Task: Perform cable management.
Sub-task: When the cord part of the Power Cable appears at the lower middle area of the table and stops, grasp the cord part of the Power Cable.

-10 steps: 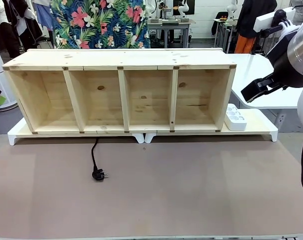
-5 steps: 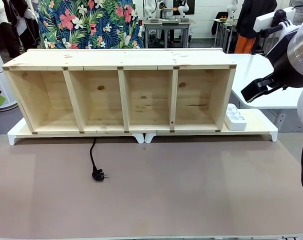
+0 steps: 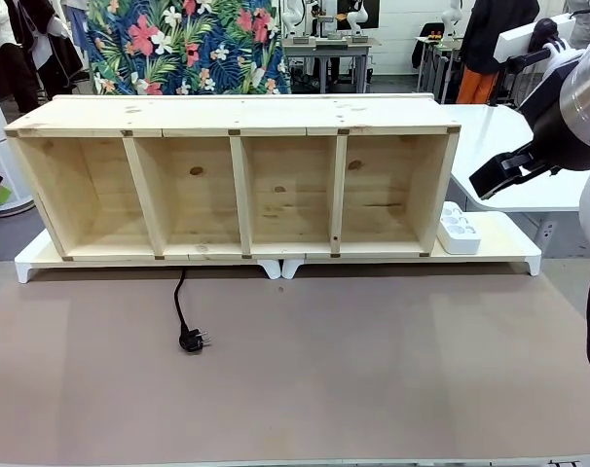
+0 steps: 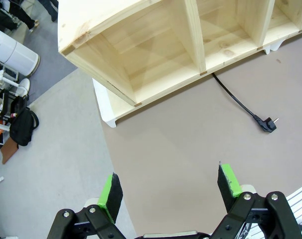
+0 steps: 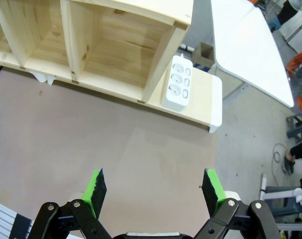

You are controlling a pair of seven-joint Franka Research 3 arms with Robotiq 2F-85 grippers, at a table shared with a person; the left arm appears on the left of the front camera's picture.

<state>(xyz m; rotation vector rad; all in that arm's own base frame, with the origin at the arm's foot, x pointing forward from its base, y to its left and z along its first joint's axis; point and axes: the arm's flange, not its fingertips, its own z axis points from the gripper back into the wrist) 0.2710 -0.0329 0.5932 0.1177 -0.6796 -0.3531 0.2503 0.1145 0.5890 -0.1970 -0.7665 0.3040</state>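
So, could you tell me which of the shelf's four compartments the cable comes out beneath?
The second compartment from the robot's left: the cable emerges below its front edge, its plug lying on the table. The other three show none.

I record a brown table top (image 3: pixel 373 370) under even indoor light. At 12 o'clock a four-bay pine shelf (image 3: pixel 241 117) stands on a low white-legged platform (image 3: pixel 509 238). At 2 o'clock is a white table (image 3: pixel 499 136), and farther back a metal workbench (image 3: pixel 329 47). The floor (image 4: pixel 46 149) is grey.
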